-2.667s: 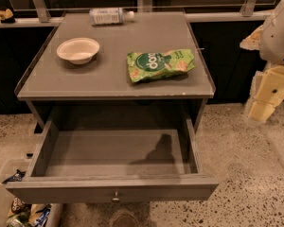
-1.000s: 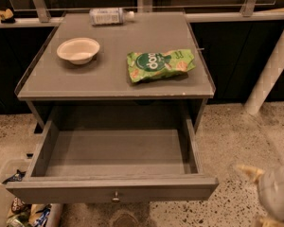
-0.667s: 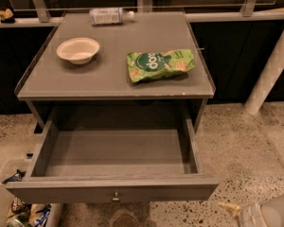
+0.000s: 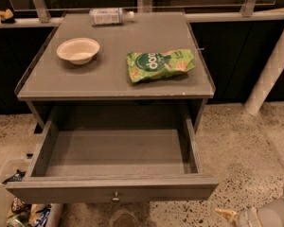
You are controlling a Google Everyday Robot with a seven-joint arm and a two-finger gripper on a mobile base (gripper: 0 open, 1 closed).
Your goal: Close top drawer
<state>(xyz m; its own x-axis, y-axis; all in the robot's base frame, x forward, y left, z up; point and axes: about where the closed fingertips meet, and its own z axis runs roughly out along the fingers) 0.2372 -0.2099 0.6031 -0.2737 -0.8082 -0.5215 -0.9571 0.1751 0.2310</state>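
Grey wood top drawer is pulled out as far as it seems to go and is empty. Its front panel and small knob lie to the left of the gripper and a touch higher. The gripper sits low in the bottom right corner of the view, off the drawer's right front corner, apart from it and touching nothing. Only a pale tip and part of the body show, so spread or pressed together: cannot tell. Risks, as a judgement: from this low, off-to-the-right spot a push would likely land on the right end of the panel, not near the knob, and the wide drawer could skew and jam. Come in too low and the gripper slips under the front panel and pushes nothing. Catching the knob sideways could stall the push. A hard shove could jolt the cabinet top, so the bowl and green snack bag, up and left of the gripper, might slide. The bottle lying at the far edge might roll. Against the earlier frames: the arm was up at the right edge beside the cabinet, then dropped to the lower right, and now sits lower and further into the corner, probably lining up on the front. Drawer, bowl, bag and bottle have not moved.
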